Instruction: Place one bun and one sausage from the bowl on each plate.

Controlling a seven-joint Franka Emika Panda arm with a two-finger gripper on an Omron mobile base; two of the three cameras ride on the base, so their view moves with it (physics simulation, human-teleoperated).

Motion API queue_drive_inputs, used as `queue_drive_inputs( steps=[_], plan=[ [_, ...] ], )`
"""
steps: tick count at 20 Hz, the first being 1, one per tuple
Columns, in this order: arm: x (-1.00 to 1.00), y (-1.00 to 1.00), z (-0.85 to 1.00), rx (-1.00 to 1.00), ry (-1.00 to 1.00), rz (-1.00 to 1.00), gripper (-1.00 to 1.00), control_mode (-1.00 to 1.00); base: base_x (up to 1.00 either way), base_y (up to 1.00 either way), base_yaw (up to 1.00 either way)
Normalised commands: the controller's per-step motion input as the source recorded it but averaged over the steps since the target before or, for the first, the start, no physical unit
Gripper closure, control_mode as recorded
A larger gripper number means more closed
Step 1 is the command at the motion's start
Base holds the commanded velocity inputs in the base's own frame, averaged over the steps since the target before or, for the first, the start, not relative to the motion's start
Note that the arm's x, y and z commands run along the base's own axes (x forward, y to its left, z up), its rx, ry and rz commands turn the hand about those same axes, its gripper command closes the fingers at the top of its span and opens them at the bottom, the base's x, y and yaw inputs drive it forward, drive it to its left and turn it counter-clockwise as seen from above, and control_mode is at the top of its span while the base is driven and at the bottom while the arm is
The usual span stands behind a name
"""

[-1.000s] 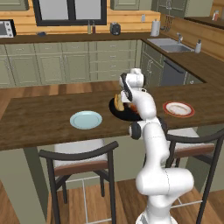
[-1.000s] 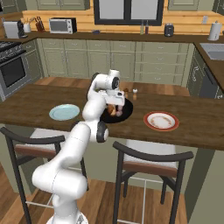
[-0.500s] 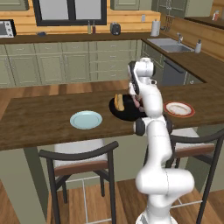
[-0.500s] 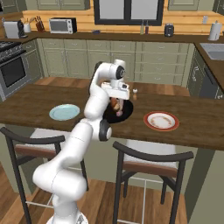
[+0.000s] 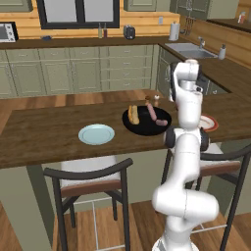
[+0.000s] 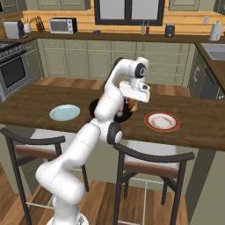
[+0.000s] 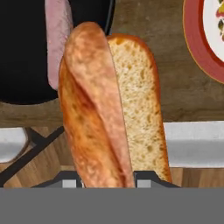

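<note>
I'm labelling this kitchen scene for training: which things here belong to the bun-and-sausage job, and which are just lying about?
Part of the job:
- black bowl, one bun and sausages in it
- pale blue plate
- red-rimmed plate
- second bun, held in the gripper

Just lying about:
- microwave
- paper towel roll
- sink
- two chairs

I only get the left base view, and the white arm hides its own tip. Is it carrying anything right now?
Observer: Yes. In the hand view the end effector is shut on a split bun.
Operator: Where is that bun?
Observer: Lifted above the counter, between the black bowl and the red-rimmed plate, touching neither.
</note>
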Motion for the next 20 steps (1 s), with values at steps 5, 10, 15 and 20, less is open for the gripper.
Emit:
queue_drive_inputs(
  steps=[5,10,15,20],
  plan=[
    [-0.26,-0.90,-0.61,0.03,-0.07,-0.02,1.00,-1.00,0.00,0.00,0.00],
    [-0.02,-0.77,-0.31,0.02,-0.10,0.01,1.00,-1.00,0.00,0.00,0.00],
    [0.34,-0.49,-0.09,0.01,-0.14,0.00,1.00,-1.00,0.00,0.00,0.00],
    [0.66,-0.16,-0.34,-0.01,-0.26,0.00,1.00,-1.00,0.00,0.00,0.00]
  ],
)
